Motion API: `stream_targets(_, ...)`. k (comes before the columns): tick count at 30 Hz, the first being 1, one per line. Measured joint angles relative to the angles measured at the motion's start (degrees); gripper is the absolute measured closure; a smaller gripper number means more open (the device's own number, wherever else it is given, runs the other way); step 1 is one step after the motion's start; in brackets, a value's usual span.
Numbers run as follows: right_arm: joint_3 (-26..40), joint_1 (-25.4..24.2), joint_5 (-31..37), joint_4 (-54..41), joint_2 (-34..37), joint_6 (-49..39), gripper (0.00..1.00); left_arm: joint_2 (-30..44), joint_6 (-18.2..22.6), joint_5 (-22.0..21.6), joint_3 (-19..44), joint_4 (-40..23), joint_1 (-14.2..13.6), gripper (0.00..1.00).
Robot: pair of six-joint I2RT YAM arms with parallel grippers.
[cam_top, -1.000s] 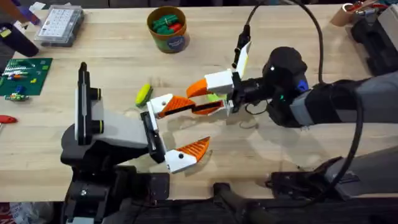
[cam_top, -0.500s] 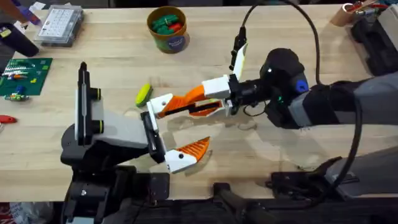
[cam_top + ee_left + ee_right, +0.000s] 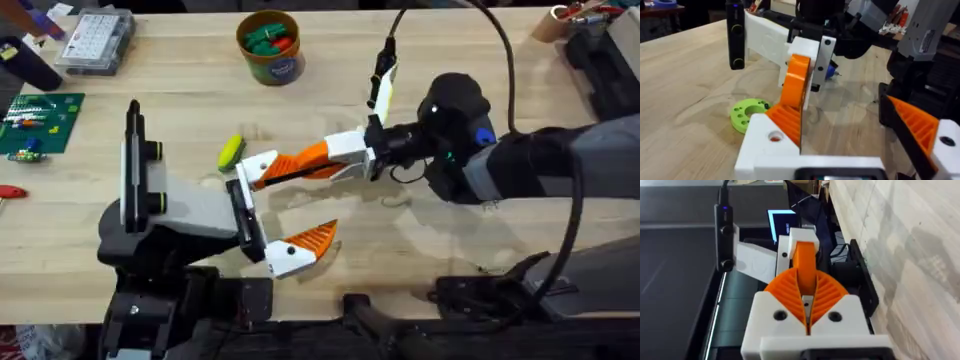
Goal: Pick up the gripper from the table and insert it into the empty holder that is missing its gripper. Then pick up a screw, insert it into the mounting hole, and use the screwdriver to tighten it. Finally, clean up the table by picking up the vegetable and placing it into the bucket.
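Observation:
The orange ridged gripper (image 3: pixel 300 160) sits along the white holder (image 3: pixel 258 168), the far jaw of my left gripper (image 3: pixel 305 205), which stands open. My right gripper (image 3: pixel 340 152) is shut on the orange gripper's outer end. In the right wrist view its ribbed pads (image 3: pixel 827 295) clamp the orange gripper (image 3: pixel 805 262). The mounting hole (image 3: pixel 774 136) shows on the holder (image 3: pixel 760 147). A yellow-green vegetable (image 3: pixel 231 150) lies on the table (image 3: pixel 480 60) beside the holder. The bucket (image 3: pixel 269 48) stands at the back, holding green and red pieces. A small blue part sits on the right arm's wrist.
A green ring (image 3: pixel 747 114) lies on the wood beside the holder. At the back left stand a clear parts box (image 3: pixel 95 40) and a green circuit board (image 3: pixel 38 122). The right arm's black cable (image 3: pixel 505 45) arches over the table.
My right gripper has stayed by the left arm's holder, closing in line with the orange gripper and covering the green ring from above. The left arm has not moved.

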Motion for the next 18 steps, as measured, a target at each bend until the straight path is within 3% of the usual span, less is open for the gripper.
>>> stream_targets(18, 0.23, 0.00, -0.02, 0.00, 0.00, 1.62, 0.992, 0.00, 0.02, 0.04, 0.00, 0.00, 0.00, 0.014)
